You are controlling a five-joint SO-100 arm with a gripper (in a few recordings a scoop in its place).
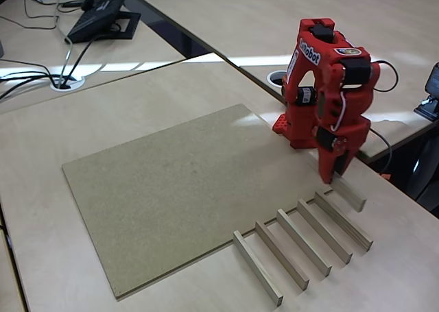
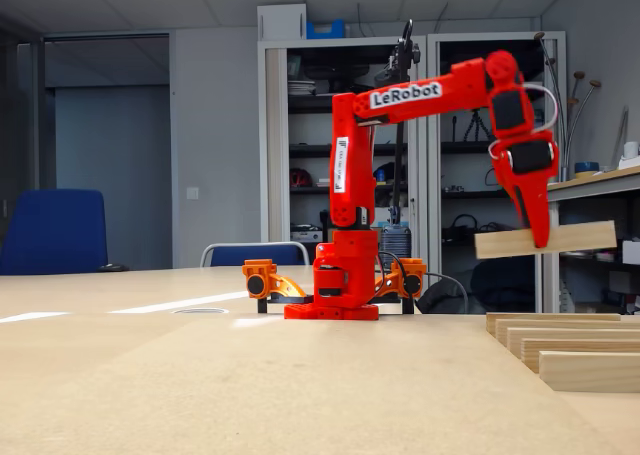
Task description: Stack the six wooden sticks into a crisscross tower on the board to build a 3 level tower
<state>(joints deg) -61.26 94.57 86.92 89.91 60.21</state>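
Observation:
My red gripper [image 1: 334,175] [image 2: 541,237] points straight down, shut on one wooden stick [image 2: 545,240] [image 1: 350,194]. In the low fixed view the stick hangs level, well above the desk. Several more pale sticks [image 1: 303,242] [image 2: 590,370] lie side by side in a row on the desk, just right of the board's near corner and below the gripper. The tan speckled board [image 1: 171,188] [image 2: 250,395] lies flat to the left of the arm's base [image 1: 295,130] with nothing on it. No sticks are stacked on one another.
A desk phone [image 1: 103,14] and cables [image 1: 41,79] sit at the back left, off the board. A cable hole [image 1: 276,77] lies behind the arm's base. The desk's right edge [image 1: 405,195] runs close to the stick row. Shelves [image 2: 320,125] and chairs [image 2: 55,230] stand behind.

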